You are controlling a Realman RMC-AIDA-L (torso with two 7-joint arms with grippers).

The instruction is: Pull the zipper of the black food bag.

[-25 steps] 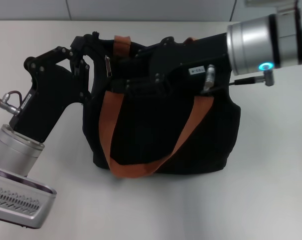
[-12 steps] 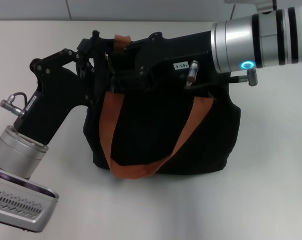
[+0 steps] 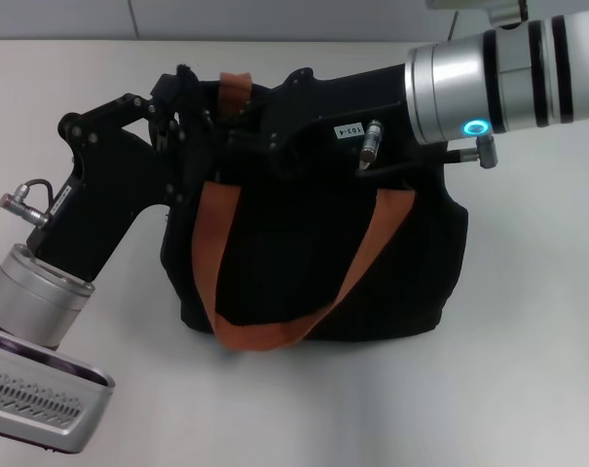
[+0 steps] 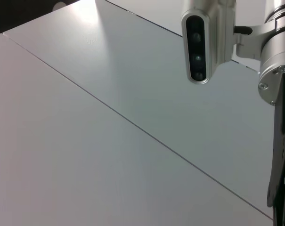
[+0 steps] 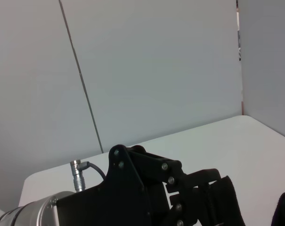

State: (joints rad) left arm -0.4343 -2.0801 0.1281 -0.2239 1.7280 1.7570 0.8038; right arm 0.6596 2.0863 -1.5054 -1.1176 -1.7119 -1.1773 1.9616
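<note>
On the white bench [image 3: 528, 321], seen from the head, stands the bag [image 3: 313, 253], its orange straps [image 3: 211, 263] hanging down the near face. Both arms meet at its top left corner. The left end effector [image 3: 182, 126] presses in at that end of the rim, apparently bracing the fabric. The right end effector [image 3: 238, 126] reaches across the top from the other side, ending just beside the rear strap. The left is clenched, but black fingers against black cloth hide the right's tips, so I cannot tell whether it is clenched or released. The zipper is not visible here; it presumably lies under the right end effector, near that corner.

From the left wrist, only wall panels, the right arm's silver wrist housing [image 4: 206, 40] and part of its black gripper show; no bag.

From the right wrist, the left arm's black linkage [image 5: 151, 188] fills the lower part, with wall and bench beyond; the zipper is not visible.

The step in hand may be the right end effector taking hold before the pull, near the track's end. Next, I judge, calls for checking that the tab is gripped, then drawing steadily along the track while the left holds the bag taut.
</note>
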